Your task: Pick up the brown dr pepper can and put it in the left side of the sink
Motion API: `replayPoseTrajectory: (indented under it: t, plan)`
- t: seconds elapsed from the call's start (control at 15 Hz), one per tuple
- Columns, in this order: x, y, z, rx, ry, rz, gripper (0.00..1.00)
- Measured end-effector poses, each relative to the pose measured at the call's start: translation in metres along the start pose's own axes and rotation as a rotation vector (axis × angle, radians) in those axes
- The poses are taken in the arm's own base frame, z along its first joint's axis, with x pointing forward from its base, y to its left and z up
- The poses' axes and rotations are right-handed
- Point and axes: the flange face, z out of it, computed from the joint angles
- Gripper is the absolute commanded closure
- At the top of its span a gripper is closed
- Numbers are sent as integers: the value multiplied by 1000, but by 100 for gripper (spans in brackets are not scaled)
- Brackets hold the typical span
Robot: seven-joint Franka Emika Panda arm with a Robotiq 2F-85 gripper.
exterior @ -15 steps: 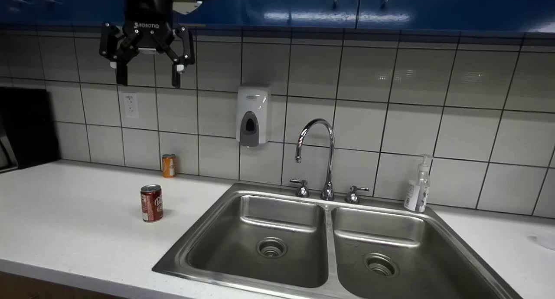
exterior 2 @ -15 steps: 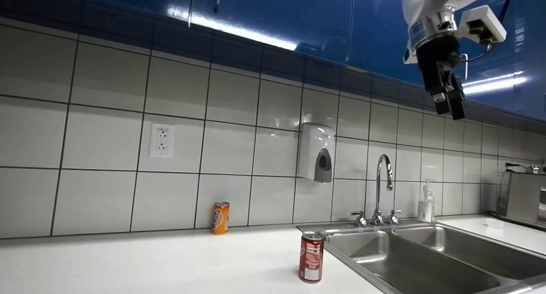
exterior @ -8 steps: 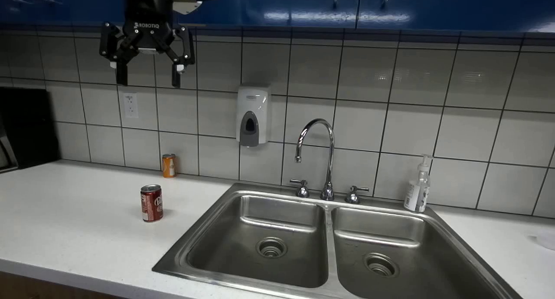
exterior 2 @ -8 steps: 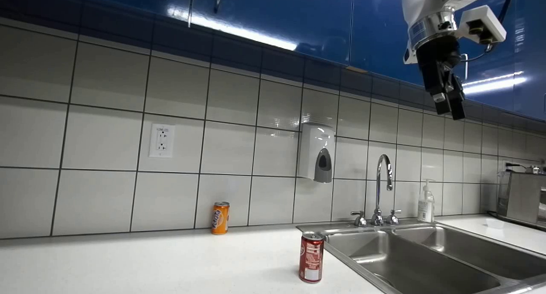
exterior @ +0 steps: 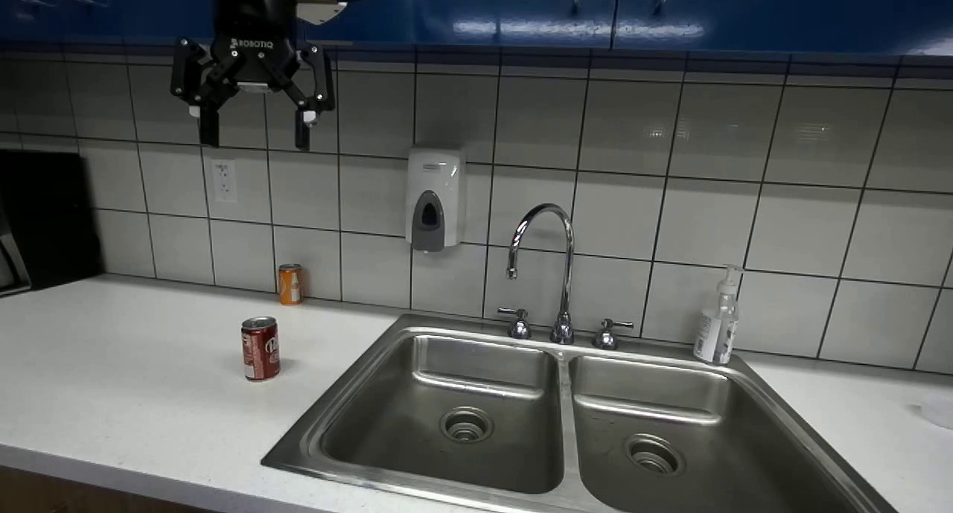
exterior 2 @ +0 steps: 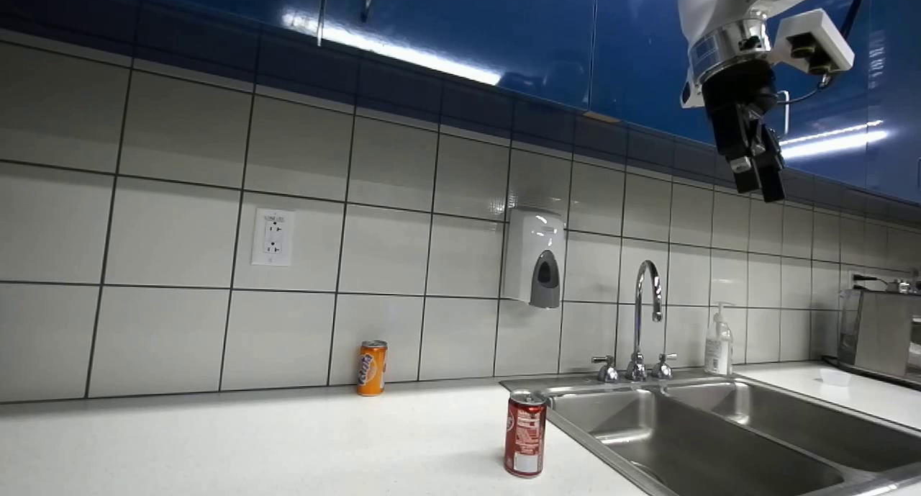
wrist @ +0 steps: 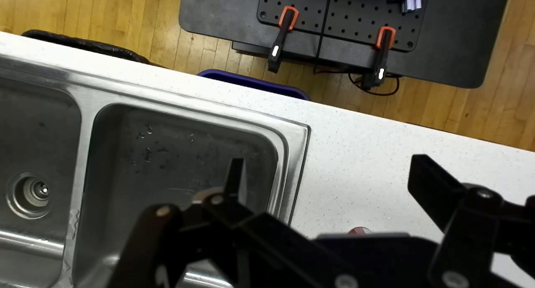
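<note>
The gripper (exterior: 253, 135) hangs high above the white counter (exterior: 149, 394), its 2 jaws spread wide. The brown Dr Pepper can (exterior: 260, 349) stands upright there, counter separating it from the front edge (exterior: 149, 479), the left basin (exterior: 447, 394) and an orange can (exterior: 290, 285).

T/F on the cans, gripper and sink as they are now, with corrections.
1. The Dr Pepper can stands upright on the counter. True.
2. The gripper is shut on that can. False: the gripper is open, away from it.
3. The orange can is closer to the tiled wall than the Dr Pepper can. True.
4. The orange can lies on its side. False: it stands upright.
5. The left basin has a round drain. True.
</note>
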Motion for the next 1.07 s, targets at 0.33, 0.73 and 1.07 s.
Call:
replayPoseTrajectory:
  t: [0.33,0.73,1.07]
  plan:
    - [0,0,0,-1,1,0,0]
    - [13,-4,26,1,-29,-17,0]
    - [43,-16,70,-23,-54,-51,0]
